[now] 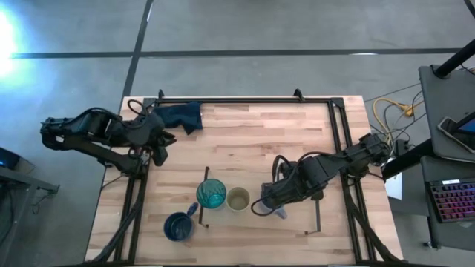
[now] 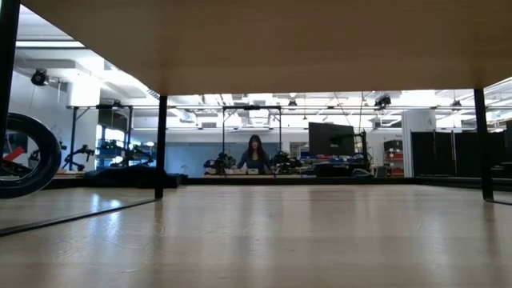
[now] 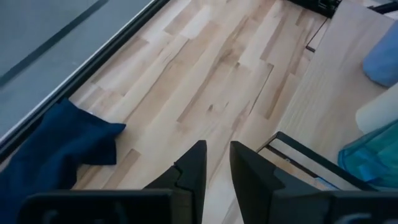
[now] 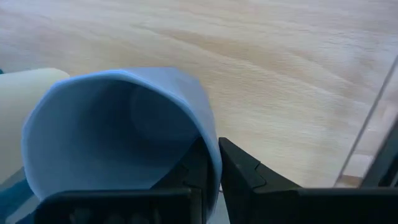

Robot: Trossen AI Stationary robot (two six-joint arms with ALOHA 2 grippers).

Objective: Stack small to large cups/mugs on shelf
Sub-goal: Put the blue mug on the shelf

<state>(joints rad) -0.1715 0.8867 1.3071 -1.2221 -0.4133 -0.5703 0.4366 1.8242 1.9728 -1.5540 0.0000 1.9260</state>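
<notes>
2 fingers of the right gripper are pinching the rim of the lavender-grey mug, 1 finger inside the wall and 1 outside, so the jaws are sitting clamped on it with only the thin wall between them. In the high view that gripper is hanging over the shelf, the mug showing just beneath it. The mug's open mouth is facing the wrist camera and is showing nothing inside.

Just beside it on the shelf, the small olive-tan cup is standing upright with its mouth showing nothing inside. The teal tumbler is standing next to that cup, at the shelf's left rail. The dark blue mug is sitting on the tabletop just outside that rail, handle pointing toward the tumbler.

The left gripper is waiting near the table's far left corner, its jaws a small gap apart and holding nothing, with the dark blue cloth lying just beside it.
</notes>
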